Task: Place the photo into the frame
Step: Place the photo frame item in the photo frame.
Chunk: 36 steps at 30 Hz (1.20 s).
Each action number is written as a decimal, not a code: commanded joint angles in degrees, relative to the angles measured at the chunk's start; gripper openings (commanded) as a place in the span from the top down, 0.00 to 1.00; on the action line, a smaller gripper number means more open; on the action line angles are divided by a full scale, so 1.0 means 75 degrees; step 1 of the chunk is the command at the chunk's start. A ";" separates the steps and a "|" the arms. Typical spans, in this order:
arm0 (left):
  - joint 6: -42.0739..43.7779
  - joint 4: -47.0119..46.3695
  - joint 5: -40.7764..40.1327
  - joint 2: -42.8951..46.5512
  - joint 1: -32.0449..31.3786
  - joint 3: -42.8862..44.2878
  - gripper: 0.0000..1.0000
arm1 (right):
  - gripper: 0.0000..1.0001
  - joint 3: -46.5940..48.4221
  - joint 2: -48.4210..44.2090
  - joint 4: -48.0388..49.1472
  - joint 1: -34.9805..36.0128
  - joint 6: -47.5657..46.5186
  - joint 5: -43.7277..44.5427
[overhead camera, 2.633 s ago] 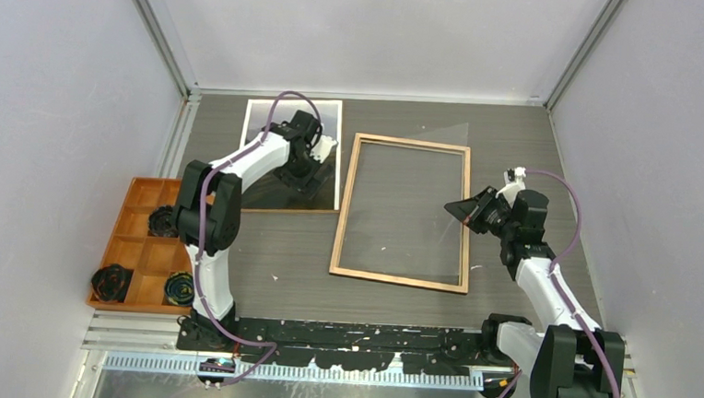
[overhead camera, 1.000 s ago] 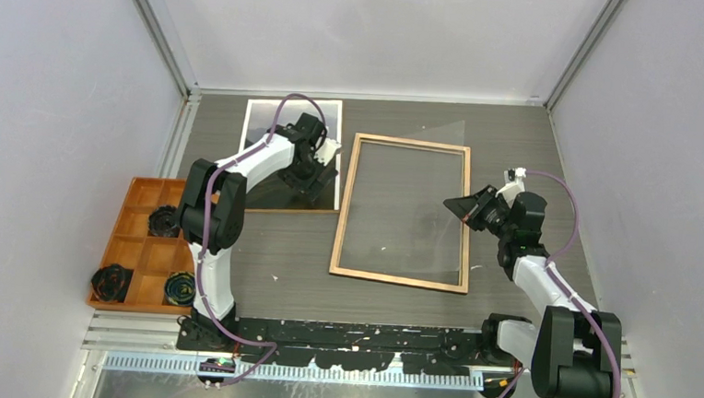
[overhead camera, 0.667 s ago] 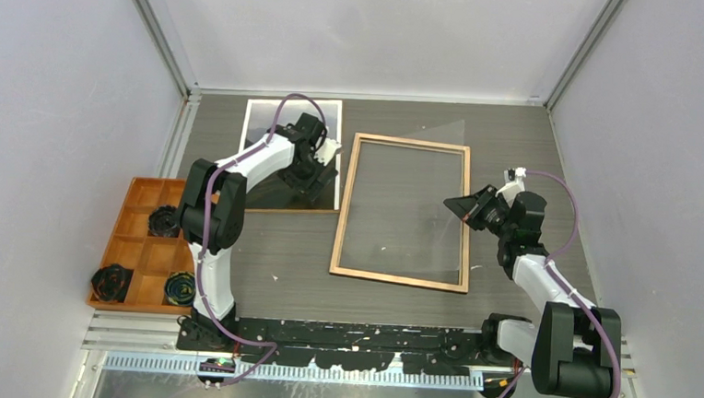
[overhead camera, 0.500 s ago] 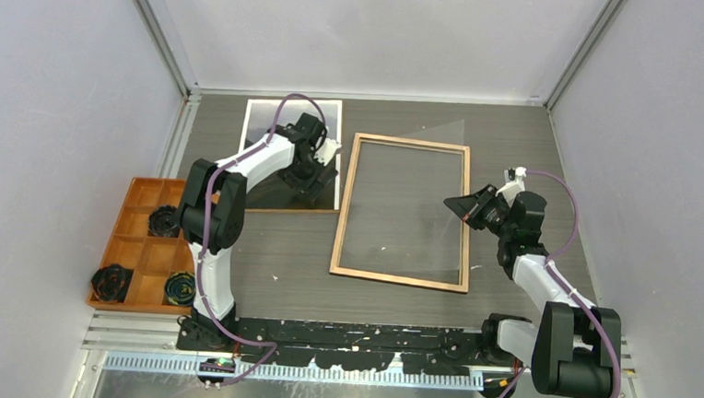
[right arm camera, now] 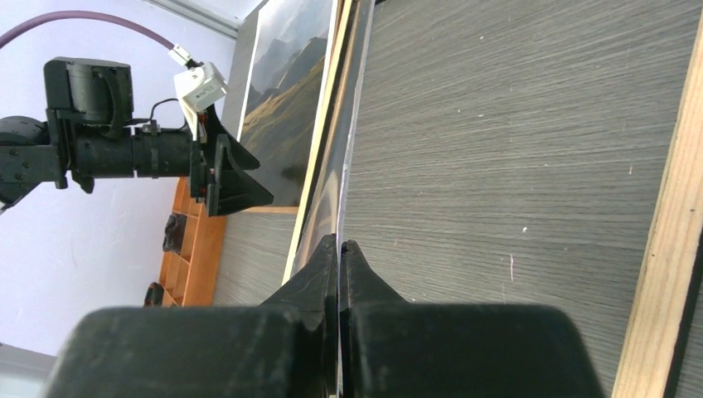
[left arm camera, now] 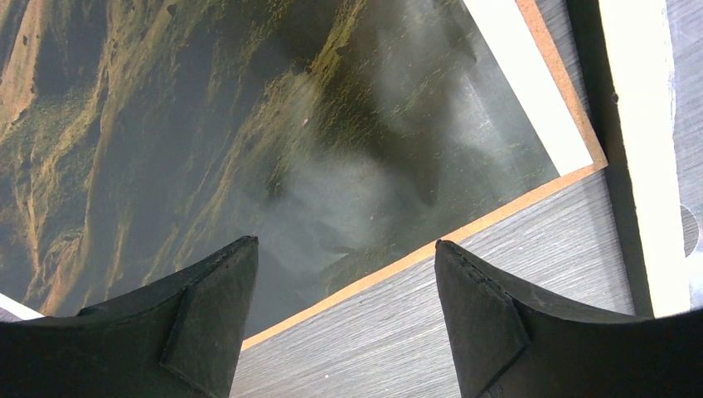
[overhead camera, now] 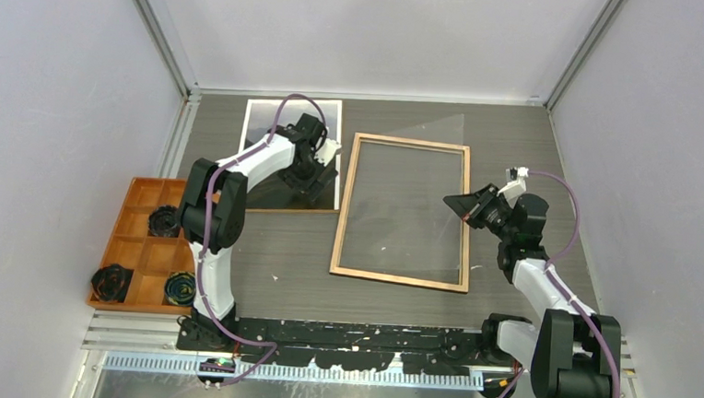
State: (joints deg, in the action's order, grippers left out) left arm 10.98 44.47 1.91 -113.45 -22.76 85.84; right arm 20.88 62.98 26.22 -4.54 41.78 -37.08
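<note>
- Top external: the photo (overhead camera: 263,120) is lying flat at the far left of the table (overhead camera: 280,250), on a brown backing board (overhead camera: 288,211), just beside the frame (overhead camera: 399,279).
- The frame is lying in the middle of the table, light wood side up.
- The left gripper (overhead camera: 314,180) is hovering over the photo's near right corner, while the right gripper (overhead camera: 448,203) is reaching over the frame's right rail, holding the clear pane (overhead camera: 449,131), whose far corner is showing beyond the frame's far rail.
- An orange tray (overhead camera: 131,199) is sitting at the left edge.
- Left wrist: the left gripper (left arm camera: 344,243) is standing with its fingers spread wide, touching nothing, above the photo's (left arm camera: 207,124) corner. The backing board (left arm camera: 414,257) is showing as a narrow strip beyond the print, and the frame's (left arm camera: 638,124) rail is lying close beside it.
- Right wrist: the right gripper (right arm camera: 338,242) is pinching the thin edge of the clear pane (right arm camera: 332,191), fingers pressed together. The frame (right arm camera: 671,207) is lying below, and the photo (right arm camera: 282,83) is lying beyond it, under the left gripper (right arm camera: 253,178).
</note>
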 commanded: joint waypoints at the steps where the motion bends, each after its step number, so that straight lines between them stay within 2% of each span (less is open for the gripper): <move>1: 0.0106 -0.0129 -0.0063 -0.0027 -0.0021 0.0102 0.21 | 0.99 -0.0023 -0.0257 0.0525 0.0054 -0.0006 -0.0236; 23: 0.0138 -0.0117 -0.0062 -0.0063 -0.0091 0.0166 0.21 | 0.99 0.0178 0.0314 0.0725 0.0054 0.0019 -0.0068; 36: 0.0141 -0.0048 -0.0079 -0.0193 -0.0318 0.0339 0.21 | 0.99 0.0426 0.0749 0.1157 0.0043 0.0100 -0.0456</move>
State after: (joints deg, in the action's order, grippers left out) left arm 11.18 44.45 1.56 -114.30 -24.16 86.02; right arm 21.50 67.11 30.17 -4.64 42.44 -37.78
